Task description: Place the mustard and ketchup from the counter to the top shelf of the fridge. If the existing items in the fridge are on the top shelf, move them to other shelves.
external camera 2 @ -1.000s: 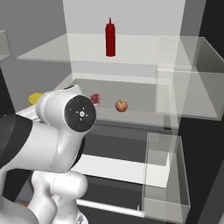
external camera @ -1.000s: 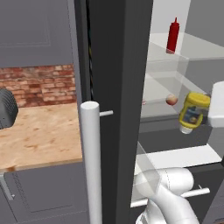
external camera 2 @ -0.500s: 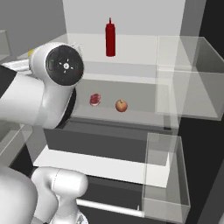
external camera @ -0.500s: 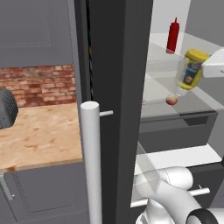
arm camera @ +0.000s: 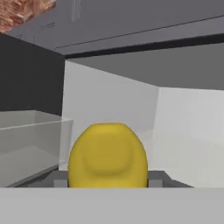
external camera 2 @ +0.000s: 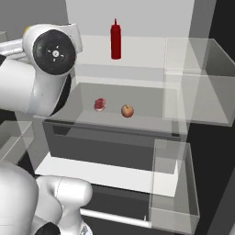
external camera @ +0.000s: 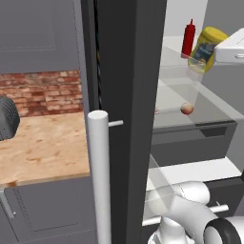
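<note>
Carrying the mustard (external camera: pixel 206 46) into the fridge (external camera: pixel 128 71), the claw (external camera: pixel 217 51) grips it tilted in front of the top shelf (external camera 2: pixel 147 51). Next: stand it upright on that shelf, then let go.

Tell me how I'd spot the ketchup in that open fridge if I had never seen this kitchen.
Look into the fridge with its pale inside, and go to the top shelf, the highest glass plate. The ketchup stands upright there near the front edge: a slim red bottle with a pointed nozzle. The mustard held tilted nearby is squat and yellow, and the apple and meat lie one shelf lower.
</note>
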Available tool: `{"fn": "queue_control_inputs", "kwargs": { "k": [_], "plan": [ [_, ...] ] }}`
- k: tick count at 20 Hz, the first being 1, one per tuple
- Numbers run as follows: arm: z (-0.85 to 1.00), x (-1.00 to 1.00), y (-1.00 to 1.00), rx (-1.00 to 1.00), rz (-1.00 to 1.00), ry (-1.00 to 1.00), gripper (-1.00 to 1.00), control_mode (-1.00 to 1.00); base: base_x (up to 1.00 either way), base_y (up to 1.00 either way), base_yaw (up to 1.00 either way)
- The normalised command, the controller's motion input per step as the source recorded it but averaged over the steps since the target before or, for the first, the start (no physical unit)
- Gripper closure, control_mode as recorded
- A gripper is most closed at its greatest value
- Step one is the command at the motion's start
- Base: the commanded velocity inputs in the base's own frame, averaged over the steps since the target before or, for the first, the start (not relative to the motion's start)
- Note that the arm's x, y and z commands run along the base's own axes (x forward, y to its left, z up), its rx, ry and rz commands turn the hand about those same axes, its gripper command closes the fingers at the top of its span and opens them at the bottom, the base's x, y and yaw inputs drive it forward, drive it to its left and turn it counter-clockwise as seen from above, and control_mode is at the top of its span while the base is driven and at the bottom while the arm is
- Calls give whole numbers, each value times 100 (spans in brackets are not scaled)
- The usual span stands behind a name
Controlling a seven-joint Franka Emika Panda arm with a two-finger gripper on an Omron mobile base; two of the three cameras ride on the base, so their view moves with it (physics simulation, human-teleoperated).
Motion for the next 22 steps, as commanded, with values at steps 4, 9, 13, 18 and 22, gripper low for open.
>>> {"fn": "queue_control_inputs", "kwargs": {
  "k": [4, 9, 13, 18, 22],
  "plan": [
    [8, 68, 28, -4, -14, 0, 100, -100, 0, 0, 0],
    [0, 81, 13, -1, -9, 4, 100, -100, 0, 0, 0],
    [0, 83, 0, 0, -5, 4, 100, -100, 0, 0, 0],
    [0, 97, 0, 0, -7, 4, 100, -100, 0, 0, 0],
    [-2, 93, 0, 0, -6, 5, 100, -100, 0, 0, 0]
  ]
}}
